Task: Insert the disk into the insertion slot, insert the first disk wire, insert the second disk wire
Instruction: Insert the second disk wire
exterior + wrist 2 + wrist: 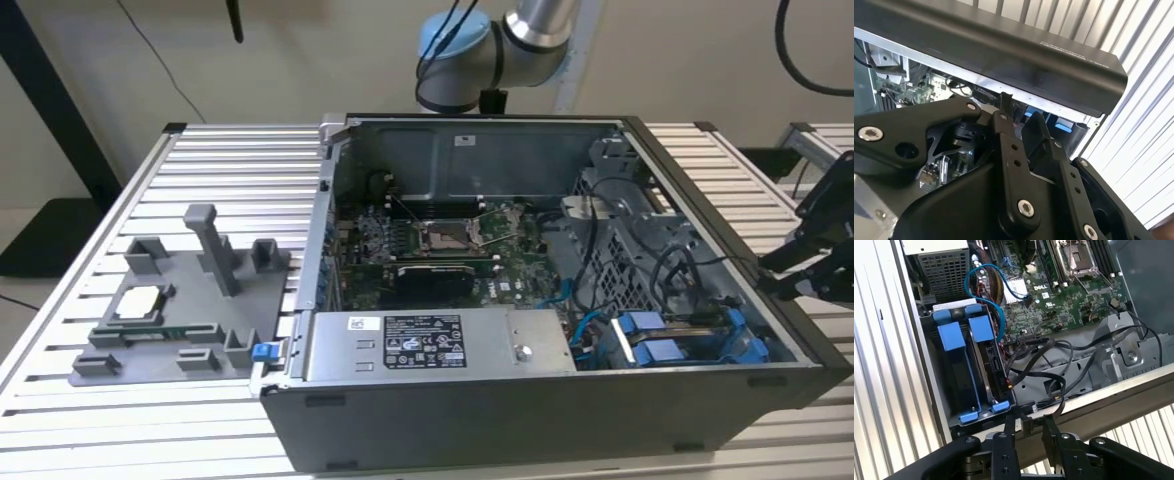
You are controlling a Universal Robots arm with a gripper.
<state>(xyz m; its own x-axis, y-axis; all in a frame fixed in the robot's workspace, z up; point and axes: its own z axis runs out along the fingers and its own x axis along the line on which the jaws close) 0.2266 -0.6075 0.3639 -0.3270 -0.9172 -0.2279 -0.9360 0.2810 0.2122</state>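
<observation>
An open computer case (561,420) lies on the slatted table. In its drive bay (936,385), the insertion slot, stand two bright blue carriers (950,336). The dark edge of the disk (995,371) shows in the one nearer the motherboard. A blue cable (985,275) loops above the bay, and loose black wires (1040,352) trail beside it toward a small connector (1026,407) by the case rim. My gripper (1027,421) hovers outside the case over that rim, on the exterior view's right (814,265). Its fingers (1004,107) stand a narrow gap apart with nothing between them.
The motherboard with its CPU socket (1079,257) fills the case's middle, and a labelled power supply (441,345) sits at the front. A grey fixture (174,310) holding small parts rests on the table at the exterior view's left. The black case rim (1004,45) runs just under my fingers.
</observation>
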